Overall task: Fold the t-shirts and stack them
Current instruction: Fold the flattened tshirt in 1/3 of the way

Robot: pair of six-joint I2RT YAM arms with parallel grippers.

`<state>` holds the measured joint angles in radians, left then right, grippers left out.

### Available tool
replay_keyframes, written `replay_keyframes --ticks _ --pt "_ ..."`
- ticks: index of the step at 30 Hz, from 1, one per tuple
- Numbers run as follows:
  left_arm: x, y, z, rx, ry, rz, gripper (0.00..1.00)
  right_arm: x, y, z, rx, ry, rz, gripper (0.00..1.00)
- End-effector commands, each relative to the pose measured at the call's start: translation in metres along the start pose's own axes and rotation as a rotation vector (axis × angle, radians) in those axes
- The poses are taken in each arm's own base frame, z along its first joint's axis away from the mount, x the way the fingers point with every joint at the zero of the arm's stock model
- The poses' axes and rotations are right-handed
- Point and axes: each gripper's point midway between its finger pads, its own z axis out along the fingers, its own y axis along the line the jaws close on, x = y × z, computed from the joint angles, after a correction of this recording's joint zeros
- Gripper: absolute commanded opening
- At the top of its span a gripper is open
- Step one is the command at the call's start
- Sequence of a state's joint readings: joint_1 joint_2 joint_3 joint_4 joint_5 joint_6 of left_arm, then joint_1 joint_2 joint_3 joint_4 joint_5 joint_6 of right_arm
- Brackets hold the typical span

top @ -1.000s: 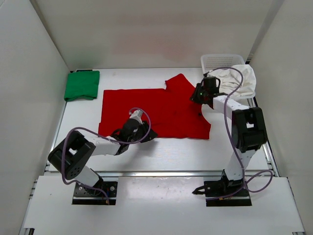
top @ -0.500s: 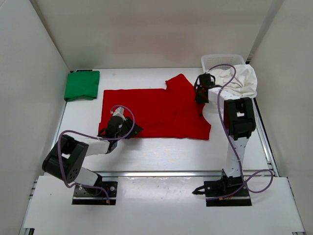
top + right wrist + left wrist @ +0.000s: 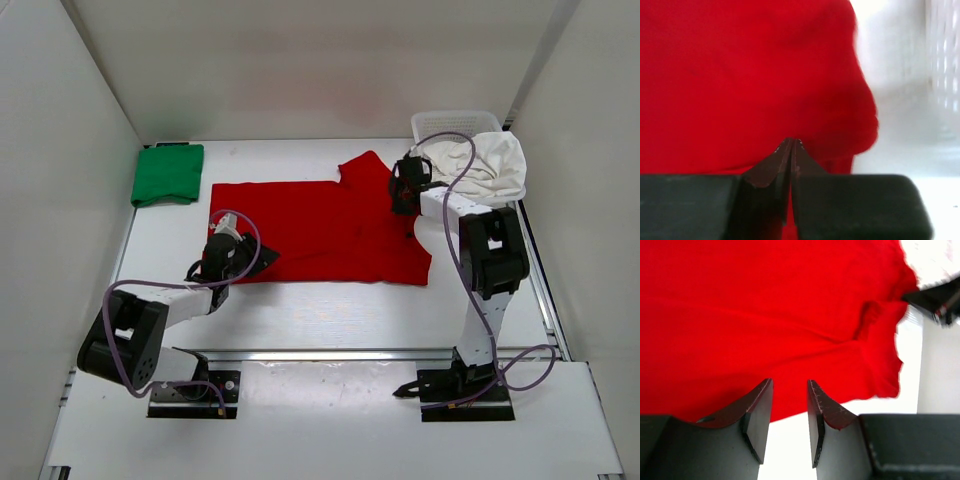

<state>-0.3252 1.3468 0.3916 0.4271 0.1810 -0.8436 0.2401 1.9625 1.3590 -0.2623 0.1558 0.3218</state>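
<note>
While my right gripper (image 3: pixel 791 141) is shut but empty above the red t-shirt (image 3: pixel 320 225) at its far-right sleeve edge, my left gripper (image 3: pixel 790 381) stands partly open over the near hem at the near-left corner, and I cannot tell whether cloth sits between its fingers. From there the shirt spreads flat, long axis running left to right, so each arm works its own end, on opposite corners. Further out, the green t-shirt (image 3: pixel 167 173) lies folded far left, and the white t-shirt (image 3: pixel 495 160) is heaped in the basket (image 3: pixel 450 118) beside my right arm.
</note>
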Motion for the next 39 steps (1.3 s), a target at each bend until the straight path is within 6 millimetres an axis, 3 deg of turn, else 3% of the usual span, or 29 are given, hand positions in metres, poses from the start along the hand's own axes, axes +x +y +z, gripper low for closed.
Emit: replay_keyframes --ticks 1,2,3,6,8,13,16,17,18,19,20,21,22,23,27,28,31,34,39 --pt "0.003 0.02 -0.005 -0.025 0.015 -0.037 0.44 0.001 -0.021 0.009 0.031 0.01 0.054 0.0" --pt "-0.003 0.023 -0.005 -0.023 0.0 -0.052 0.44 0.003 -0.025 0.011 0.037 0.027 0.057 0.0" --pt "-0.007 0.037 -0.01 -0.043 -0.009 -0.105 0.44 -0.001 -0.033 0.012 0.059 0.039 0.078 0.0" --pt "-0.01 0.041 -0.012 -0.049 -0.02 -0.125 0.44 -0.011 -0.03 0.001 0.055 -0.01 0.072 0.0" --pt "-0.018 0.035 -0.013 -0.041 -0.046 -0.112 0.44 -0.022 -0.02 -0.01 0.041 -0.056 0.058 0.0" --pt "-0.023 0.012 -0.014 -0.04 -0.069 -0.004 0.45 -0.06 0.018 -0.053 -0.007 -0.204 -0.002 0.21" --pt "-0.026 0.01 -0.014 -0.041 -0.077 0.007 0.45 -0.06 0.037 -0.073 -0.066 -0.227 0.001 0.24" --pt "-0.023 0.011 -0.013 -0.046 -0.069 0.0 0.46 -0.046 0.04 -0.073 -0.081 -0.201 0.01 0.23" --pt "-0.023 0.013 -0.01 -0.053 -0.062 0.001 0.45 -0.046 0.049 -0.08 -0.132 -0.21 0.025 0.13" --pt "-0.021 0.012 -0.009 -0.058 -0.052 0.008 0.45 -0.029 0.059 -0.087 -0.189 -0.192 0.042 0.03" --pt "-0.02 0.014 -0.005 -0.069 -0.031 0.016 0.45 -0.006 0.063 -0.089 -0.22 -0.157 0.055 0.0" --pt "-0.015 0.017 -0.002 -0.081 -0.008 0.013 0.45 0.001 0.072 -0.093 -0.278 -0.157 0.066 0.0" --pt "-0.016 0.016 0.001 -0.094 0.009 0.04 0.44 0.022 0.08 -0.095 -0.33 -0.128 0.07 0.0" --pt "-0.016 0.02 0.002 -0.127 0.025 0.07 0.44 0.042 0.081 -0.095 -0.332 -0.096 0.064 0.0" --pt "-0.021 0.04 -0.005 -0.264 0.007 0.171 0.44 0.092 0.092 -0.095 -0.379 0.02 0.009 0.0" --pt "-0.015 0.043 -0.009 -0.276 0.024 0.184 0.44 0.098 0.094 -0.097 -0.389 0.032 -0.004 0.0" --pt "-0.021 0.057 -0.021 -0.346 -0.022 0.213 0.45 0.113 0.09 -0.093 -0.377 0.047 -0.024 0.0" --pt "-0.019 0.077 -0.018 -0.354 0.009 0.137 0.44 0.124 0.08 -0.086 -0.363 0.076 -0.004 0.0" --pt "0.012 0.083 -0.011 -0.325 0.162 0.099 0.43 0.153 0.062 -0.081 -0.291 0.131 -0.021 0.01"
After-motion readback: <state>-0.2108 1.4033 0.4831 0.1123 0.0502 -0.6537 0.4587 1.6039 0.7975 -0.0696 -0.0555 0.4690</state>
